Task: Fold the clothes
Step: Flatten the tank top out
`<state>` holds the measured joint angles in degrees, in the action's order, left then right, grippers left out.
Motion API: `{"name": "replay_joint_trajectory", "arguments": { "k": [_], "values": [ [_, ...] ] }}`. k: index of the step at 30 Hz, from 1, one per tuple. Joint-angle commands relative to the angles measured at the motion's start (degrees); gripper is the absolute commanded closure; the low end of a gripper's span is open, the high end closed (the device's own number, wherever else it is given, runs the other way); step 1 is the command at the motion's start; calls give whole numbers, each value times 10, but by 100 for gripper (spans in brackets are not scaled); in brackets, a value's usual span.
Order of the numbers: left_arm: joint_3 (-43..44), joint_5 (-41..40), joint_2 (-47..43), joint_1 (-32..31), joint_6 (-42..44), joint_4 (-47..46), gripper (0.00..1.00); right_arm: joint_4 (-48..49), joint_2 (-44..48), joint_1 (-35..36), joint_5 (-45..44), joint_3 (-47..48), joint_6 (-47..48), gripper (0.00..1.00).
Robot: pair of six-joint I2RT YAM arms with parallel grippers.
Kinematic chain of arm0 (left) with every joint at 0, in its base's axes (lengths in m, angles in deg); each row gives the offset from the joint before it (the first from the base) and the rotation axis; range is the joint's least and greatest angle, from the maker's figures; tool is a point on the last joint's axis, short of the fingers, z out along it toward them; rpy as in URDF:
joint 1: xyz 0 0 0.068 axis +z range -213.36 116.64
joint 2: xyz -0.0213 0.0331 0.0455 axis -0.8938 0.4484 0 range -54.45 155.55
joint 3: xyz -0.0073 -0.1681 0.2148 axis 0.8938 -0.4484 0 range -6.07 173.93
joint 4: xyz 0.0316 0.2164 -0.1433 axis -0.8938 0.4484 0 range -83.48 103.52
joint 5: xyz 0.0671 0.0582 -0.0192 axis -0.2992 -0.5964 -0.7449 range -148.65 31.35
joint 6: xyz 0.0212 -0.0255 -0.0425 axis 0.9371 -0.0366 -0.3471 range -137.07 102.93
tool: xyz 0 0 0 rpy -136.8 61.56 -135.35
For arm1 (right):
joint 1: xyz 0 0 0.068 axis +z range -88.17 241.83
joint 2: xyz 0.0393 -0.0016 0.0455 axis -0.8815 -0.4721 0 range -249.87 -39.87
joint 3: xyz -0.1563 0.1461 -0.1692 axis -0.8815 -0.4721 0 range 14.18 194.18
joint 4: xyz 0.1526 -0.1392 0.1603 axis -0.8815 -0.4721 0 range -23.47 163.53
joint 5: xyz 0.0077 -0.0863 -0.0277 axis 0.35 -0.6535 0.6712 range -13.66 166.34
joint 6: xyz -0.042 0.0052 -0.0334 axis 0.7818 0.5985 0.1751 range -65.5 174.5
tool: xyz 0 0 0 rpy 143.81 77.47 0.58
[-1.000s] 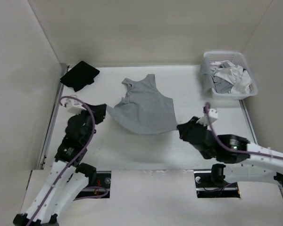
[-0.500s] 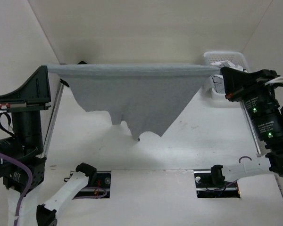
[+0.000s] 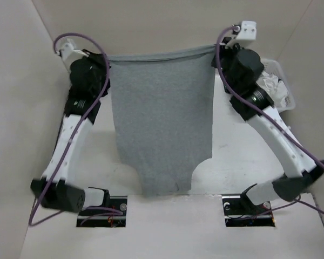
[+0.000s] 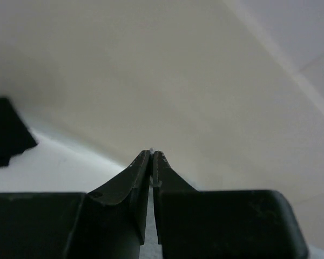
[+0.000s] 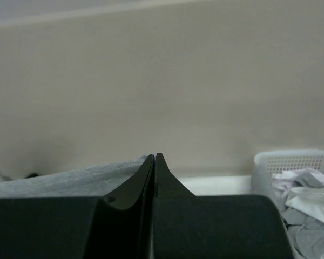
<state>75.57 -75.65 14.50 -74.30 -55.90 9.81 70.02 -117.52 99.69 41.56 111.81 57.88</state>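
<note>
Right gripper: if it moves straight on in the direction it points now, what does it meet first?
Most likely the beige back wall, which fills the view beyond the right gripper; the laundry basket sits off to the right. Distance is unclear.

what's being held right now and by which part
The grey tank top, spread between both arms: the left pincer grips one corner of its hem, the right pincer the other corner, the rest hanging down.
</note>
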Motion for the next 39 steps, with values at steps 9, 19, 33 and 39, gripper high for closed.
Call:
{"name": "replay_joint_trajectory", "arguments": {
  "k": [9,19,33,39],
  "values": [
    [228,66,197,48,-14,21,96,-174,-250,-150,221,360,-140,100],
    [223,80,119,58,-12,-11,96,-190,-197,-147,218,401,-123,99],
    [-326,11,-214,-18,-32,-49,96,24,209,-18,174,-335,-197,99],
    [-455,18,-417,-34,-31,142,96,-55,354,158,89,-558,-308,99]
  ]
}}
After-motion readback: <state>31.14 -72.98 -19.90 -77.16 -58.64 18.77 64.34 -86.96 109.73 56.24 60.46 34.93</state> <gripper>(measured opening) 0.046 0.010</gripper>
